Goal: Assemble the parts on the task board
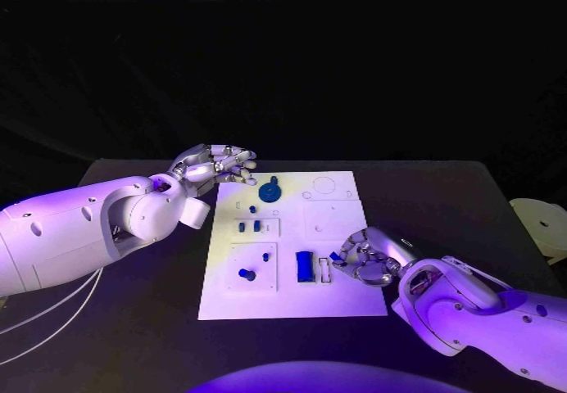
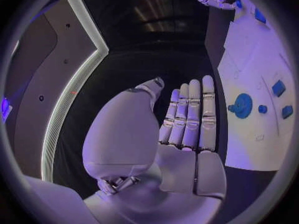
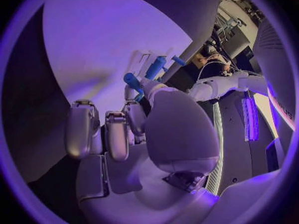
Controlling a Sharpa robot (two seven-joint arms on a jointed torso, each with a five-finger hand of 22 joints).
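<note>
Task board (image 1: 342,291) laid flat at middle of black table (image 1: 473,213), long side running toward far edge. Left hand (image 1: 219,166) held at board's far left corner, fingers straight, released, nothing grasped. Right hand (image 1: 369,258) placed at board's right edge, small blue part (image 1: 336,256) pinched in fingertips. Round blue part (image 1: 270,192) seated near far edge; blue bar (image 1: 305,266) near right hand.

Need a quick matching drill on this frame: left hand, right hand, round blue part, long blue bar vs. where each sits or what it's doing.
Things:
1. left hand
2. right hand
3. round blue part
4. long blue bar

Places/states:
A. lies on the task board, just beside the right hand
B. at the board's far left corner, holding nothing
C. at the board's right edge, fingers curled
D. near the board's far edge

Pairs: 1-B, 2-C, 3-D, 4-A
</note>
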